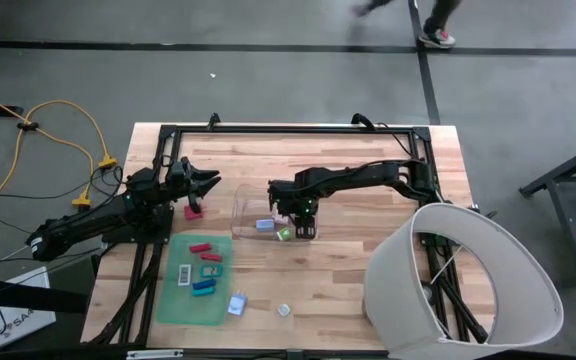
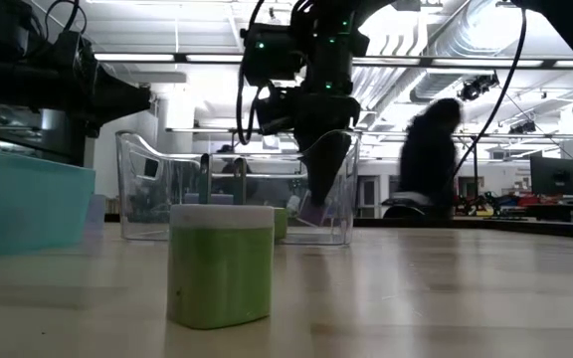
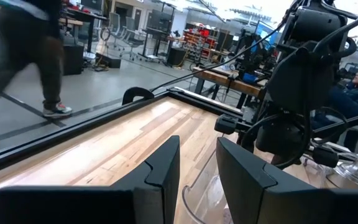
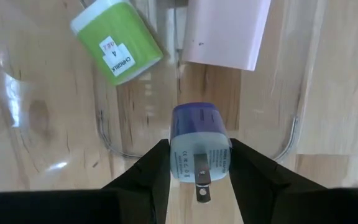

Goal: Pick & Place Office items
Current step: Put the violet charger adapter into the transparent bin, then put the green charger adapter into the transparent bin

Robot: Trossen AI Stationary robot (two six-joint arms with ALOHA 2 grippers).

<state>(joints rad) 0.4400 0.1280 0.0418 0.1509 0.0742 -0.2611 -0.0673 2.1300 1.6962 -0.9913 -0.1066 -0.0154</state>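
Observation:
My right gripper [image 1: 303,226] points down over the right end of the clear bin [image 1: 251,213] and is shut on a small blue charger block [image 4: 199,146]. On the bin's floor below lie a green charger block [image 4: 117,40] and a pink piece [image 4: 225,31]. Several office items lie flat on the green mat [image 1: 180,305]: two red ones [image 1: 200,248], teal ones [image 1: 211,257] and a blue one [image 1: 204,286]. My left gripper [image 1: 204,184] stands level at the left, open with nothing between its fingers, above a red-pink piece [image 1: 194,211]. My right gripper pinches the blue charger block by two opposite sides [image 4: 176,157] between its two fingers [image 4: 151,168]. The fingers come from above, pointing down. The block's white plug face with its prongs [image 4: 201,180] is turned up toward the wrist. It hangs inside the bin's walls [image 2: 326,184].
A blue-and-white piece [image 1: 236,303] and a small white one [image 1: 283,310] lie near the table's front edge. A large white shade-like cylinder [image 1: 468,285] covers the near right corner. A green-and-white block [image 2: 222,264] stands close in the low view. A person walks beyond the table.

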